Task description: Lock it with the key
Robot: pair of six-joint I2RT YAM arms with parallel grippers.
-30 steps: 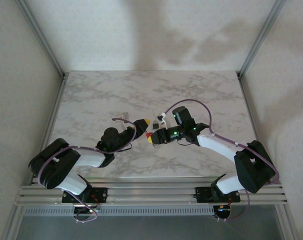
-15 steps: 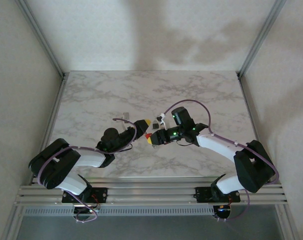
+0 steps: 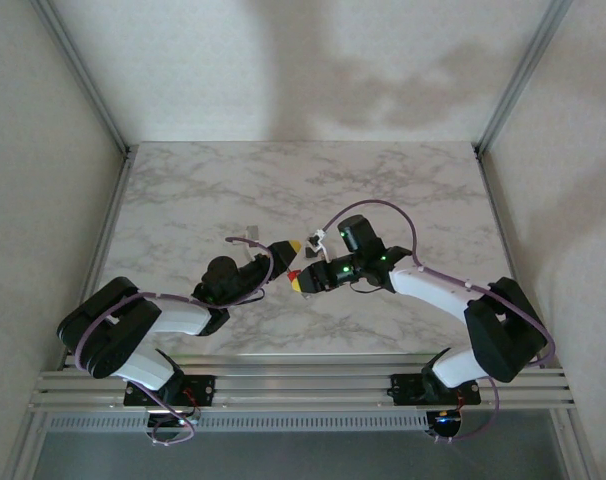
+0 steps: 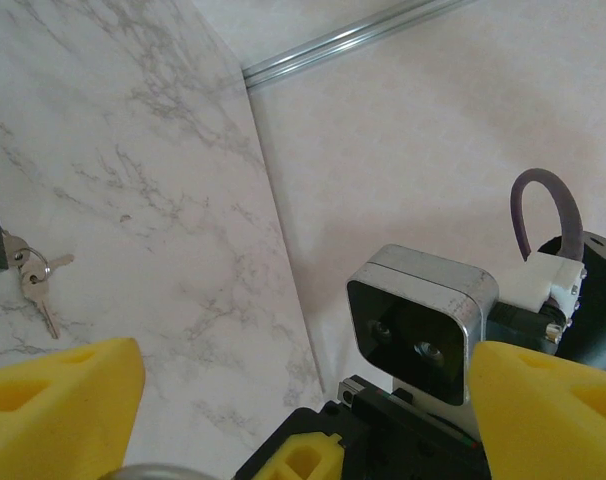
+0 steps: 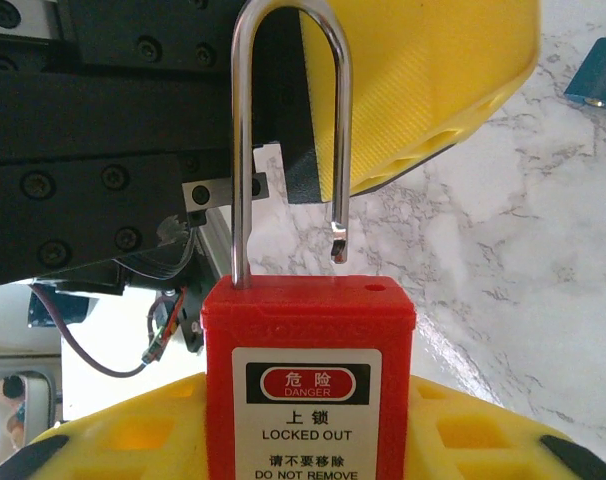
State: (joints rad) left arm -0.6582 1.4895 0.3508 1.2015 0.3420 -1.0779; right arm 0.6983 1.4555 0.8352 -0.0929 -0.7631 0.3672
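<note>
1. Left gripper (image 3: pixel 287 256): I find it just left of centre in the overhead view. Its yellow fingers (image 4: pixel 63 390) sit spread to the bottom corners of its wrist view with nothing gripped between them, so it is released.
2. Right gripper (image 3: pixel 305 279): near the left one, tip to tip, and clamped on the red padlock (image 5: pixel 308 390) at bottom centre of its wrist view.
3. Shackle (image 5: pixel 241 150): upright. Its right leg ends above its hole, out of the body.
4. Keys (image 4: pixel 35 275): on a ring, flat on the marble table (image 3: pixel 183 200), at the left edge of the left wrist view.
5. Blue padlock (image 5: pixel 605 72): on the table, upper right corner of the right wrist view.
</note>
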